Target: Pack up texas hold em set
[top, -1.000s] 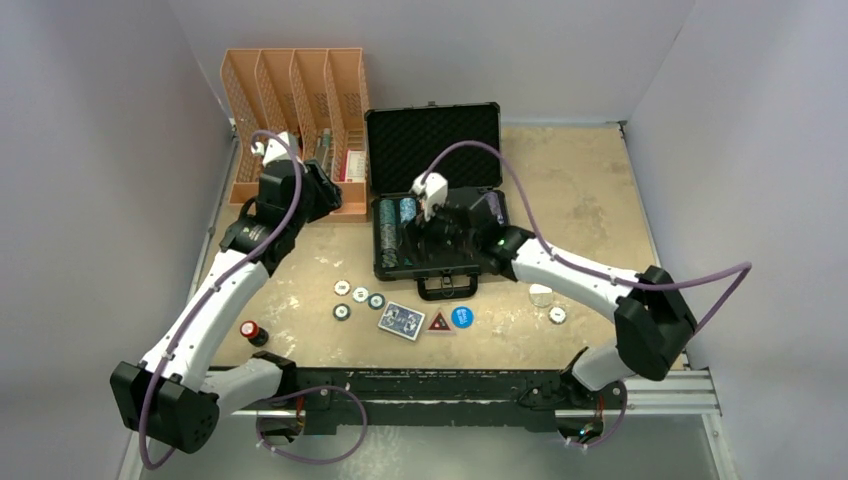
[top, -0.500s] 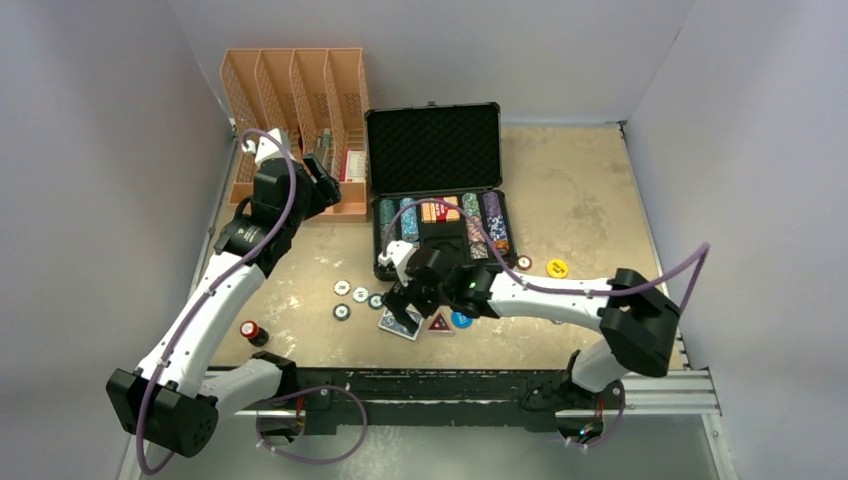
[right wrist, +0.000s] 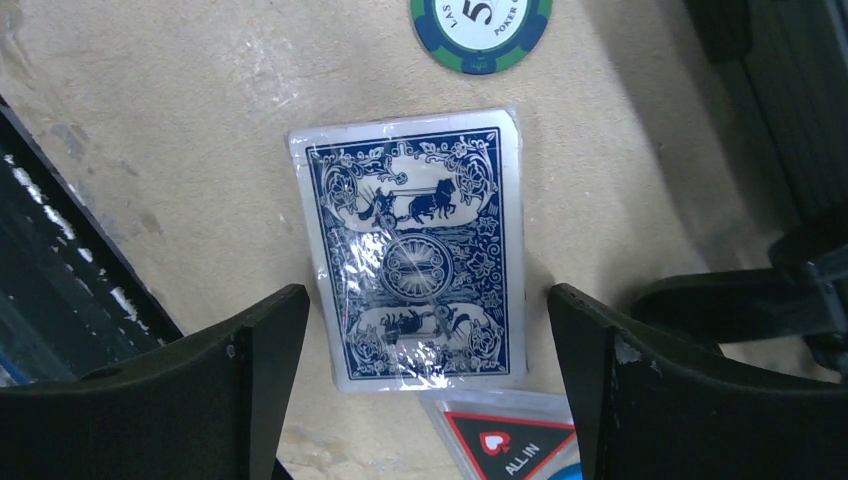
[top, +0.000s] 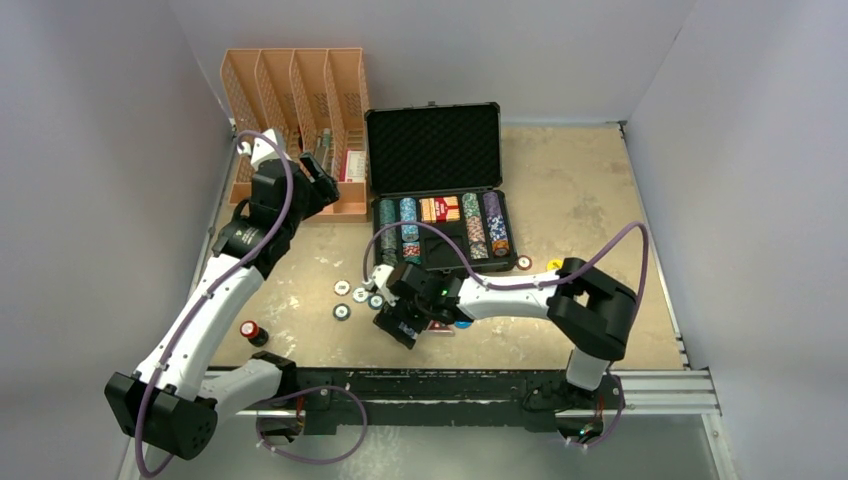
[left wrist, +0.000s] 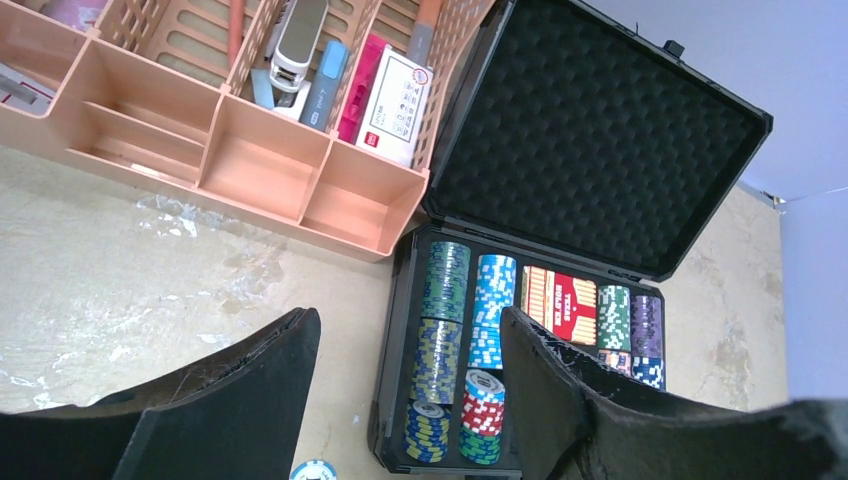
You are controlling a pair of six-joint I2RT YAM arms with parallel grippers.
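The black case (top: 432,148) stands open at the back, its base holding rows of poker chips (top: 405,235) and a red card deck (top: 440,209). My right gripper (top: 398,322) is open and low over the blue card deck (right wrist: 420,245), one finger on each side, not touching it. An "ALL IN" triangle button (right wrist: 510,445) lies just beside the deck, and a green-edged chip (right wrist: 480,30) lies beyond it. Loose chips (top: 342,288) lie to the left of the gripper. My left gripper (top: 320,185) is open and empty, above the table between the organiser and the case (left wrist: 600,140).
An orange slotted organiser (top: 295,95) with stationery stands at the back left, also in the left wrist view (left wrist: 260,170). A small red-and-black bottle (top: 250,331) stands near the front left. A red chip (top: 524,262) and a yellow disc (top: 553,265) lie right of the case.
My right arm has left the case and swung forward, down over the blue deck. The left arm has hardly moved.
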